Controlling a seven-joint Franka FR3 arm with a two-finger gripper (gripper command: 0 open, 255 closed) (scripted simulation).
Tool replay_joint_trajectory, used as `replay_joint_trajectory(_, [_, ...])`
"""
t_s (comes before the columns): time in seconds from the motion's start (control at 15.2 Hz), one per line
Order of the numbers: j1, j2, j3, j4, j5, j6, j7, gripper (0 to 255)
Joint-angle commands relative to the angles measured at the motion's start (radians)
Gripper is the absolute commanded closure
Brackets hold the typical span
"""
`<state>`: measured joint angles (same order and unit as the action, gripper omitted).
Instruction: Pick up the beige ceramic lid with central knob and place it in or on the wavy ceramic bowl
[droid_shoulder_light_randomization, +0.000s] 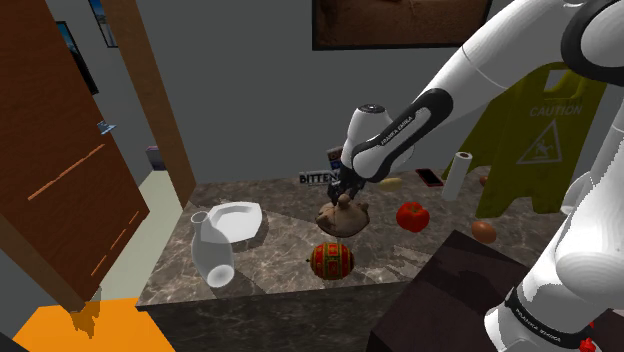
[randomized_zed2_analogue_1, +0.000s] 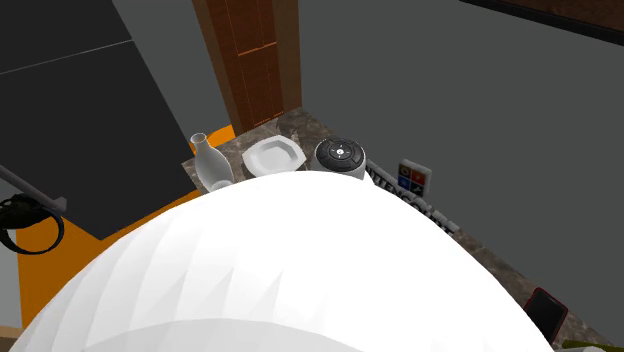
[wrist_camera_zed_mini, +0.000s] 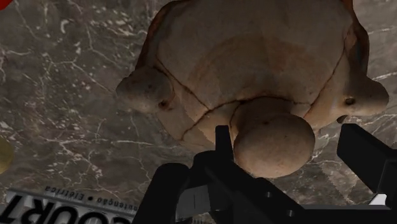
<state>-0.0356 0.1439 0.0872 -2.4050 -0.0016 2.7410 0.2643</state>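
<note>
Lid (wrist_camera_zed_mini: 254, 63) | knob (wrist_camera_zed_mini: 273, 145) between gripper (wrist_camera_zed_mini: 289, 137) fingers (wrist_camera_zed_mini: 369, 153) | unclasped, fingers spread

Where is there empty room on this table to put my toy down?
Bare marble lies between the white bowl and the beige lid, and along the front edge between the white vase and the red striped ball. The back is crowded: magazine, phone, paper roll.

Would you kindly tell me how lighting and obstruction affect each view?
Second exterior view: the white arm looms close, hiding much of the table. Shoulder view: dim, even light; the lid is clear. Wrist view: the lid is close, cropped at the edge.
</note>
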Motion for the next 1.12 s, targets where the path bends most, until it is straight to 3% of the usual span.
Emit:
replay_joint_trajectory(0.0, [0.0, 0.0, 0.0, 0.0, 0.0, 0.0, 0.0, 0])
replay_joint_trajectory(0.26, [0.0, 0.0, 0.0, 0.0, 0.0, 0.0, 0.0, 0])
replay_joint_trajectory(0.53, [-0.004, -0.129, 0.005, -0.01, 0.022, -0.118, -0.016, 0])
replay_joint_trajectory(1.06, [-0.004, -0.129, 0.005, -0.01, 0.022, -0.118, -0.016, 0])
